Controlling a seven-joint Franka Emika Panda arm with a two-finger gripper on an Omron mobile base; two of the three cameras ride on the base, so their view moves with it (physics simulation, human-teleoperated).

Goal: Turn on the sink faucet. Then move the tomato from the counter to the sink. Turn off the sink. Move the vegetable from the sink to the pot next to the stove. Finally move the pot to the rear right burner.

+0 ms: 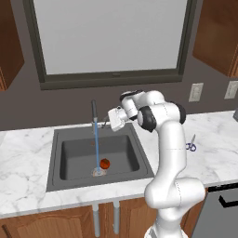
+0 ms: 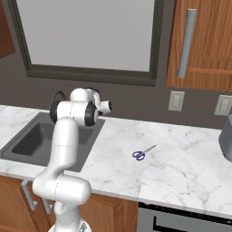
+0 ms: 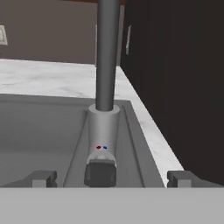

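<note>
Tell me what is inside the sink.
In the sink, a tomato lies by the drain beside the running water. The near wall hides the front of the floor.

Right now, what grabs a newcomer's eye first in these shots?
A thin blue stream of water runs from the dark upright faucet spout into the grey sink basin, landing beside a small red tomato on the basin floor. The white arm's hand sits open at the faucet's grey handle, fingers either side. Blue-handled scissors lie on the white marble counter right of the sink.
</note>
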